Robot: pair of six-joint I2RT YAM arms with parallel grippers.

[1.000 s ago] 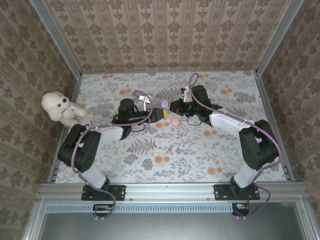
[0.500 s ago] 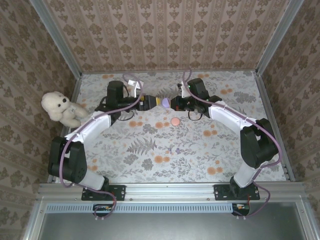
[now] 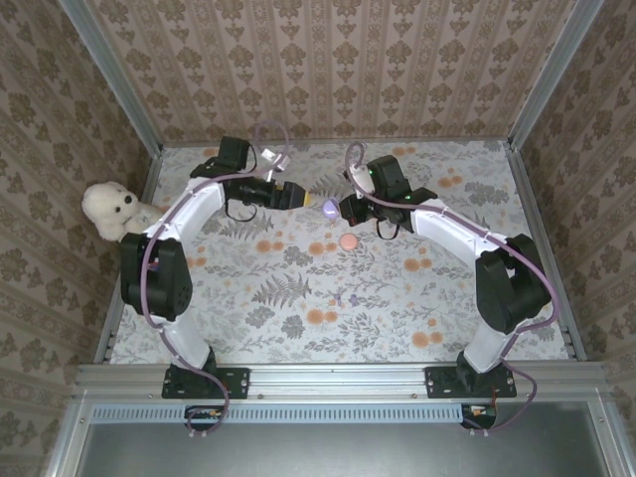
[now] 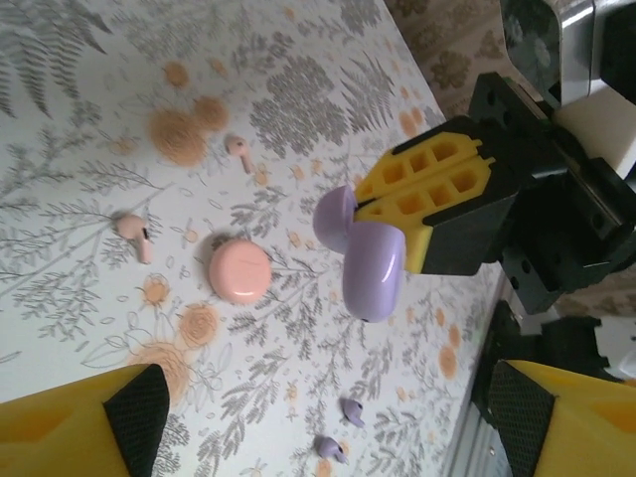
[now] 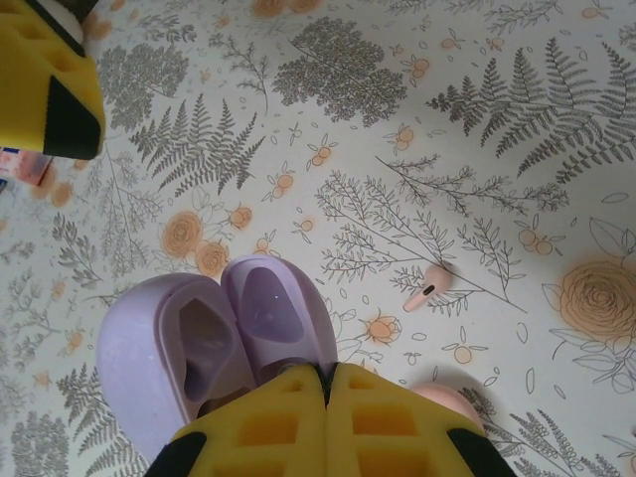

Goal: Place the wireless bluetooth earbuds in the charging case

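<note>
Since the earlier frames, the left arm had swung away from the table centre toward the far-left corner, and the left gripper [image 3: 301, 197] had backed off the charging case [image 5: 209, 343] and spread. In the left wrist view its fingers [image 4: 75, 427] stood wide apart at the frame corners with nothing between them. The right gripper [image 5: 328, 407] had shifted slightly toward the far side of the table [image 3: 298, 328]. Its two yellow fingers were pressed together on the edge of the charging case, pinching it near the hinge. The case stood hinged open and was held apparently clear of the table, between the two grippers. No earbud was visible in the hollow of either half. Two lilac earbuds [image 4: 351, 410] lay loose on the table, close to each other and well apart from the case. A closed pink case [image 4: 239, 270] and two pink earbuds [image 4: 238, 151] also lay on the table; these probably belonged to a separate set. Status, as judged from these views: opening of the case was complete, and the case was presented for loading. Insertion had not begun — both lilac earbuds remained to be picked up, oriented and seated, a step that would likely fall to the free left gripper. Closing of the lid, if required, also remained.
</note>
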